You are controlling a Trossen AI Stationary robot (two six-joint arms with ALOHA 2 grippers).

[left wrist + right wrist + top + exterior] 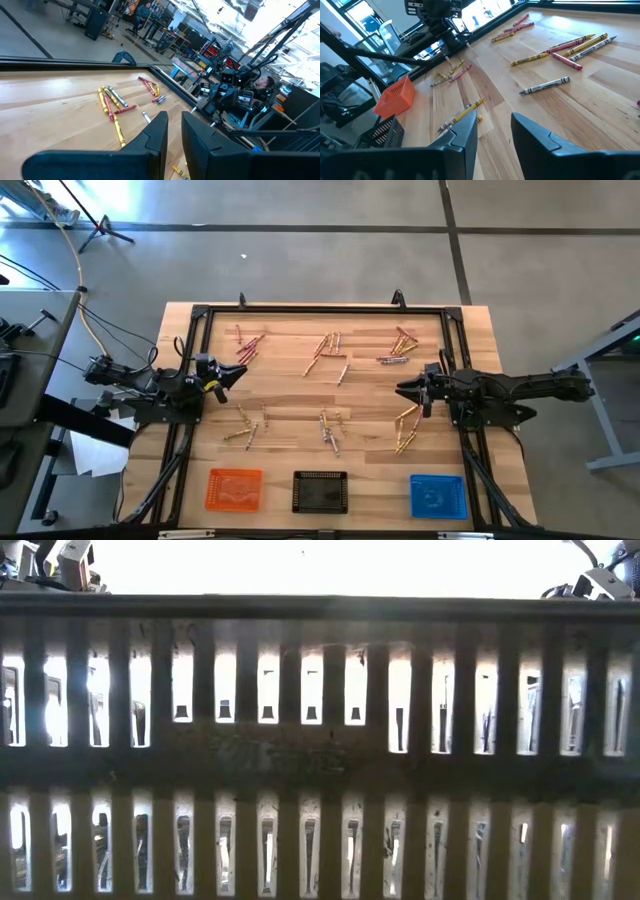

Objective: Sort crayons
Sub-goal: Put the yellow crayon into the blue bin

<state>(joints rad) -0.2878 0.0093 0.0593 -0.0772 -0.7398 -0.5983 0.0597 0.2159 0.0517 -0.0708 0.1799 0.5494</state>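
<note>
Dark plastic fingers of the right gripper (492, 135) are seen parted with a clear gap, nothing between them; it hangs above the wood at the table's right side. The left gripper (174, 132) is likewise released, fingers only narrowly apart and empty, at the left side.

Risks, as judged:
- The thin wax crayons (325, 355) lie in tangled clusters, some touching or crossed. A pinch on one is likely to drag or flick a neighbour; two colours could be lifted together and mis-sorted.
- Round sticks may roll out when the fingers close on the flat top.
- The left fingers' narrow gap may straddle a crayon badly unless widened first.

Crayons: paper-wrapped sticks in yellow, red/pink and grey-brown, scattered in six loose groups across the light wooden tabletop (290, 395), three farther from the trays, three nearer. None appears to lie in the orange square tray (234, 488), the black mesh tray (320, 491) or the blue square tray (438, 496) at the table's edge.
</note>
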